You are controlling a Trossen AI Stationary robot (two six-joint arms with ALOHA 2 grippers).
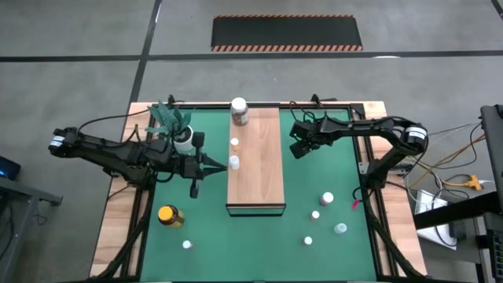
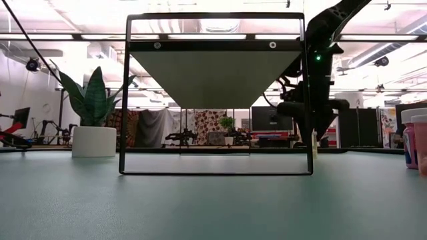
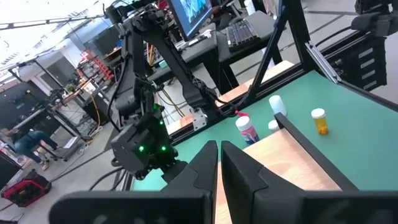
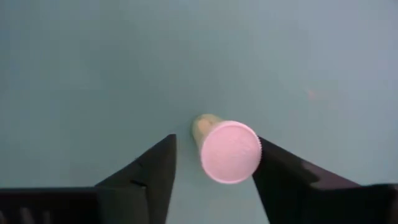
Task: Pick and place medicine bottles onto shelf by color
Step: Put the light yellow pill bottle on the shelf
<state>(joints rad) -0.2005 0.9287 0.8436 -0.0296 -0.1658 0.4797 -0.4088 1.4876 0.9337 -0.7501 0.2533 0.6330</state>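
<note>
1. High view first: the shelf [image 1: 255,161] lies down the middle of the green mat [image 1: 322,173], and only a few medicine bottles are on it so far. A white-lidded jar [image 1: 239,110] sits at the far end, a tiny orange bottle [image 1: 234,142] is a bit nearer, and a white-capped one [image 1: 233,162] is at the left edge.
2. Plenty left, I'd say. The amber jar with the yellow lid [image 1: 170,215] and a small white-capped bottle [image 1: 187,244] are on the mat left of the shelf, and a cluster of small bottles [image 1: 324,212] is still on the right side near the front.
3. Right gripper [image 4: 214,163] is pointing down at the mat right of the shelf, jaws spread. A pink-capped bottle [image 4: 229,151] stands upright between the fingers. One finger looks to be touching the cap, the other has a clear gap, so it isn't clamped as far as I can tell.
4. Left gripper [image 3: 220,163] has its fingers pressed together, nothing in them. It's at the shelf's left edge, right beside that white-capped bottle.
</note>
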